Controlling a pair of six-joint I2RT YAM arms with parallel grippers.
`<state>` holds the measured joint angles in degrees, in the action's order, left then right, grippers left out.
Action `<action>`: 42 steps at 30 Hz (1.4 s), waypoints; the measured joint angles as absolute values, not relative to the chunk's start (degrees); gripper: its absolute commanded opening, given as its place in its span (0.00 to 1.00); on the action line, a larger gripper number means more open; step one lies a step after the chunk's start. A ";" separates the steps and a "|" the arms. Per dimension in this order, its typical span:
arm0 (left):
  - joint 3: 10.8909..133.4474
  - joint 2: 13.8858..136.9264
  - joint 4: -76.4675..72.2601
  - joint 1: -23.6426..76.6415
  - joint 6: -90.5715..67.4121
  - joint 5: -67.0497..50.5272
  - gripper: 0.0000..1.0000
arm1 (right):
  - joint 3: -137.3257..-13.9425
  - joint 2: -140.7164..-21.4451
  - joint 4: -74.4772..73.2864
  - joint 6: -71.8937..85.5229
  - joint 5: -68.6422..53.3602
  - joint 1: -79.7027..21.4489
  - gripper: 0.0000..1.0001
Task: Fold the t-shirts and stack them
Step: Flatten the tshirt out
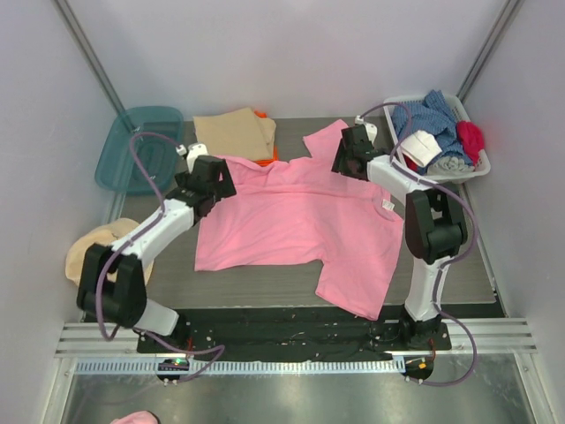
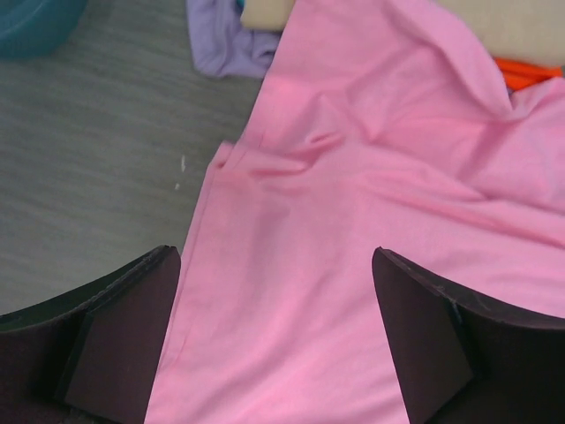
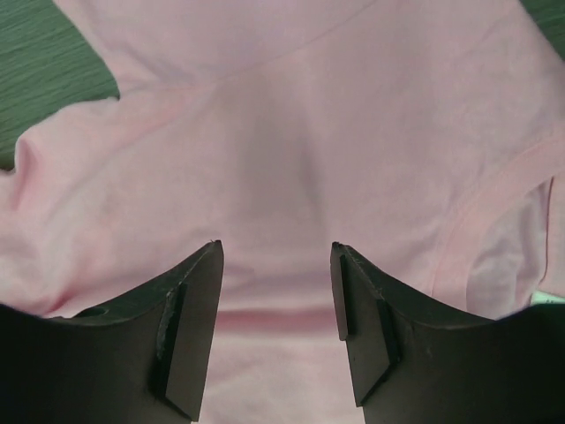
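A bright pink t-shirt (image 1: 291,221) lies spread out on the table with its collar toward the right side. My left gripper (image 1: 214,179) hovers over its far left edge, jaws wide open, with pink cloth (image 2: 353,221) below and nothing between the fingers (image 2: 124,336). Over the far right shoulder, my right gripper (image 1: 350,157) is open too, and a low crease of the pink shirt (image 3: 291,132) runs between its fingers (image 3: 190,327). A folded tan t-shirt (image 1: 234,132) rests on an orange one (image 1: 271,155) at the back. A lilac t-shirt (image 2: 225,44) peeks out beside them.
A teal bin (image 1: 141,146) stands at the back left. At the back right, a white basket (image 1: 481,168) holds several bunched clothes. A round tan cap (image 1: 99,249) lies by the left arm. The arm bases and a metal rail (image 1: 291,337) line the near edge.
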<state>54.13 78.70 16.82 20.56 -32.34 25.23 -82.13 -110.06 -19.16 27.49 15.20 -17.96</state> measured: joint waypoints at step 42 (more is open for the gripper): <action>81.67 119.44 13.10 16.93 -27.86 20.36 0.75 | -116.22 -138.78 -27.20 21.23 6.09 -10.74 0.63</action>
